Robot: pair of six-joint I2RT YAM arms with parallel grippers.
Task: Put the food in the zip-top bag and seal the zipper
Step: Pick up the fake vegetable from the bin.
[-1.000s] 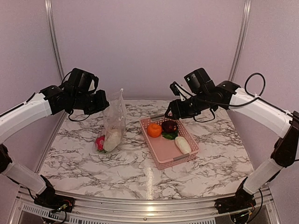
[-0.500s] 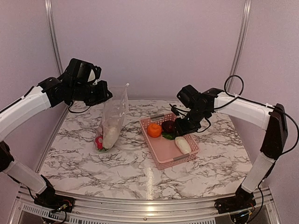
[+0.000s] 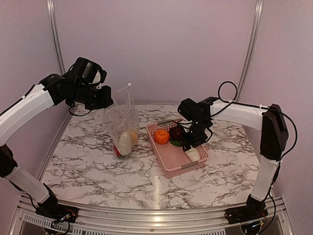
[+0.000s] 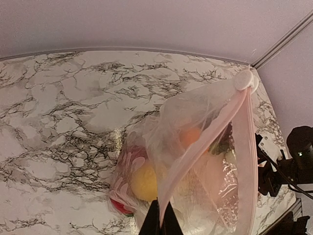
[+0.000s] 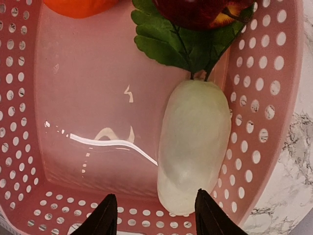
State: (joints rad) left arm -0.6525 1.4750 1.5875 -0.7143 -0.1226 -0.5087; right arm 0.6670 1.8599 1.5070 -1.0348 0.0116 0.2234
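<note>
**Zip-top bag and pick in progress.** The zip-top bag (image 3: 121, 122) stands upright at centre left of the top view, and its base appears to rest on the desk (image 3: 83, 169). It holds several pieces of food, among them a yellow piece (image 4: 144, 182). Its zipper (image 4: 248, 147) is unsealed, the mouth gapes, and the white slider (image 4: 243, 80) sits at the far end. The left pincer (image 4: 159, 223), pressed together on the near part of the mouth edge, holds the bag up.

Against a second ago, the bag stands straighter, nearer the pink basket (image 3: 172, 171), and opens wider. The larger change is the right pincer (image 5: 155, 215). It has dropped from above the basket to just over the pale vegetable (image 5: 194, 147), its fingers spread to either side of the near end and apparently not yet in contact. An orange ball (image 3: 161, 136) and a dark purple ball (image 3: 177, 131) lie at the basket's upper end.

By this reading, packing is roughly half done. The pale vegetable is the next grasp, and sealing waits until the basket is emptied.
</note>
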